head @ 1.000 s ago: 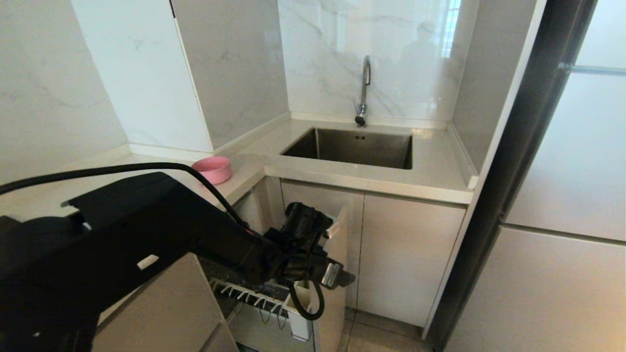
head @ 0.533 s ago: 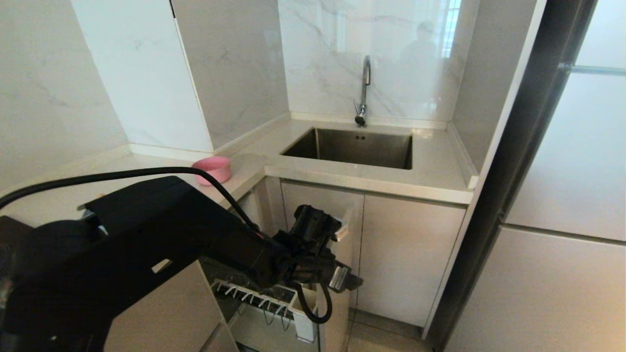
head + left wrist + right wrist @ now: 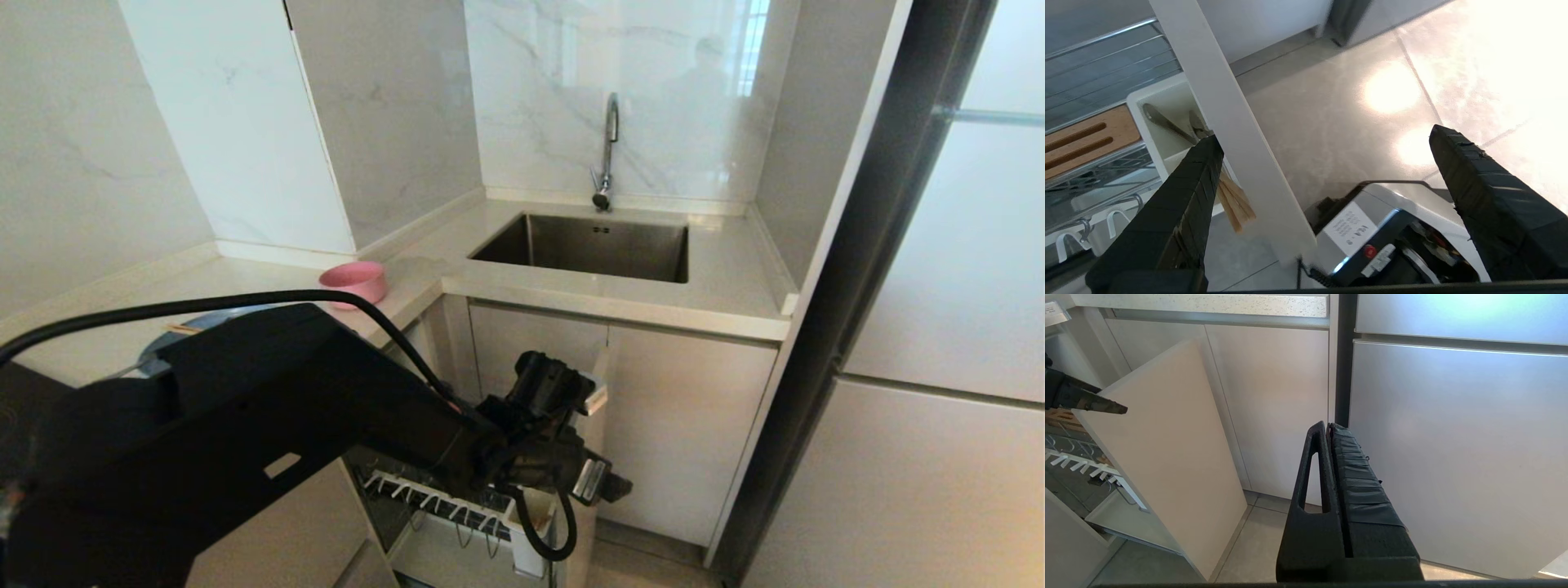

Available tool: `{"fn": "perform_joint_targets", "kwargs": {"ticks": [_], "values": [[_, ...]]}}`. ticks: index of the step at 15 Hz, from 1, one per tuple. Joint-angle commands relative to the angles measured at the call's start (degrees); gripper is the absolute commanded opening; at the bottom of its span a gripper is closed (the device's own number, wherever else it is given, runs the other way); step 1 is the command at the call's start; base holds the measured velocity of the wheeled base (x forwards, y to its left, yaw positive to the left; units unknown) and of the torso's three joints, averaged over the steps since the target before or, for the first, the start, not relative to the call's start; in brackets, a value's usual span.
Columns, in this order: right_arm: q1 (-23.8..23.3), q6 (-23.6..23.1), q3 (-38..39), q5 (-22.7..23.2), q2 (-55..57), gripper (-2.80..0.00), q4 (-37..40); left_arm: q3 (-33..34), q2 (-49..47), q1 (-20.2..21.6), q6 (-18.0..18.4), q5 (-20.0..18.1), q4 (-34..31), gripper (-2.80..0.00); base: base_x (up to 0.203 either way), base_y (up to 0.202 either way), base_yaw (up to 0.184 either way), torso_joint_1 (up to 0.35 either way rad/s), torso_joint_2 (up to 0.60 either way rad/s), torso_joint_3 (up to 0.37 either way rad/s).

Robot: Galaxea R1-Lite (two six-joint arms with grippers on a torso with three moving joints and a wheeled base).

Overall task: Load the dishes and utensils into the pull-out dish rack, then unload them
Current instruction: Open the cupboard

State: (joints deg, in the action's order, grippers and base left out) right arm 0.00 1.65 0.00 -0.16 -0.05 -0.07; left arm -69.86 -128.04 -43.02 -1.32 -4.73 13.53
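Note:
The pull-out dish rack (image 3: 457,510) stands drawn out from under the counter, its beige front panel (image 3: 1167,457) slanting into the room. My left gripper (image 3: 600,482) is open and straddles the panel's top edge (image 3: 1237,134), one finger on the rack side and one on the floor side. Inside the rack's white utensil cup (image 3: 1163,102) I see light-wood chopsticks (image 3: 1235,202) and a silver spoon (image 3: 1163,121). The pink bowl (image 3: 353,282) sits on the counter corner. A sliver of the pale-blue plate (image 3: 175,333) shows behind my left arm. My right gripper (image 3: 1329,426) hangs shut, low beside the cabinets.
A steel sink (image 3: 588,245) with a faucet (image 3: 608,147) lies at the back of the counter. A tall light-grey refrigerator (image 3: 939,327) closes the right side. My own base (image 3: 1372,232) is on the tiled floor just under the panel.
My left gripper moved right, and the rack's front panel came further out with it. The arm shifted enough to uncover part of the blue plate.

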Motion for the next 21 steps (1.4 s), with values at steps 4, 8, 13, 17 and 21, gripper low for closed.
{"fn": "perform_joint_targets", "kwargs": {"ticks": [4, 8, 13, 17, 21], "values": [[0.0, 0.02, 0.0, -0.02, -0.04, -2.8, -0.01, -0.62, -0.02, -2.33, -1.06, -0.28, 0.09, 0.0, 0.0, 0.0, 0.0, 0.0, 0.0, 0.0], [0.0, 0.02, 0.0, -0.02, -0.04, -2.8, -0.01, -0.36, 0.37, -3.19, -1.23, 0.11, 0.36, 0.0, 0.0, 0.0, 0.0, 0.0, 0.0, 0.0], [0.0, 0.02, 0.0, -0.02, -0.04, -2.8, -0.01, -0.27, 0.04, -3.15, -1.21, 3.63, 0.51, 0.0, 0.0, 0.0, 0.0, 0.0, 0.0, 0.0], [0.0, 0.02, 0.0, -0.02, -0.04, -2.8, -0.01, -0.01, -0.08, -2.53, -1.19, 8.47, 0.53, 0.0, 0.0, 0.0, 0.0, 0.0, 0.0, 0.0], [0.0, 0.02, 0.0, -0.02, -0.04, -2.8, -0.01, 0.08, -0.28, -1.29, -1.23, 12.18, 0.53, 0.0, 0.0, 0.0, 0.0, 0.0, 0.0, 0.0]]}}
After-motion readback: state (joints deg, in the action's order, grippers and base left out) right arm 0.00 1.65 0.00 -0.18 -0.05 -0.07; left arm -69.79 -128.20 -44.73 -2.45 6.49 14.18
